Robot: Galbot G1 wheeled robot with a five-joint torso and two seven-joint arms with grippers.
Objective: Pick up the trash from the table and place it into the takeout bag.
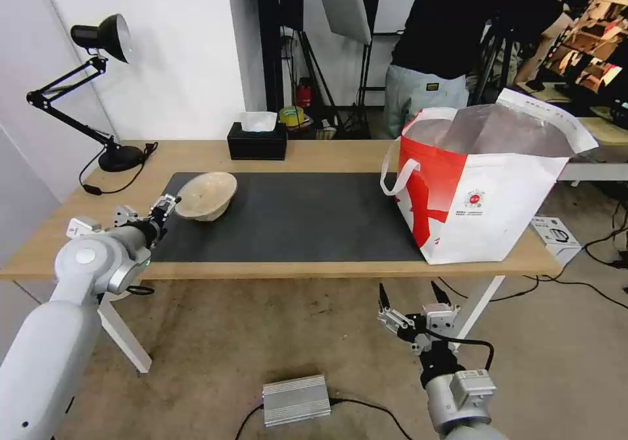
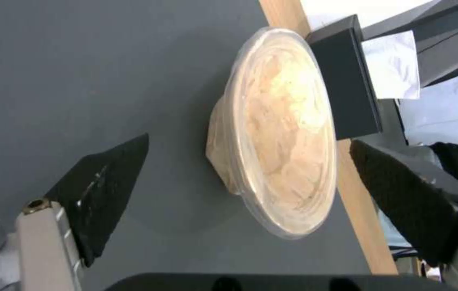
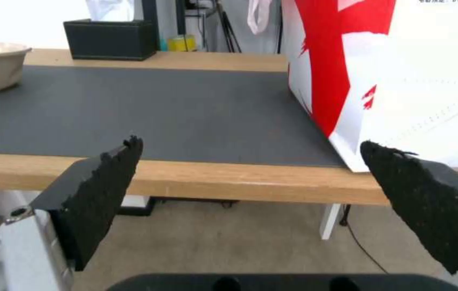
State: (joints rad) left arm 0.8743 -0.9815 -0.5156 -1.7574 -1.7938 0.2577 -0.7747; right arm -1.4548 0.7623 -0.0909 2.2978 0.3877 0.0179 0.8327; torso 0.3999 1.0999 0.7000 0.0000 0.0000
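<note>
We start with the bench, its dark mat running lengthwise. The takeout bag stands open-mouthed at its right end. The beige bowl sits at the mat's left end, upright, its opening facing up. Our left claw hovers just beside the bowl's left rim, fingers spread wide, not yet around it — the bowl lies straight ahead between them. The right claw hangs in front of the bench edge, also wide open (idle, well away from the bowl).
</note>
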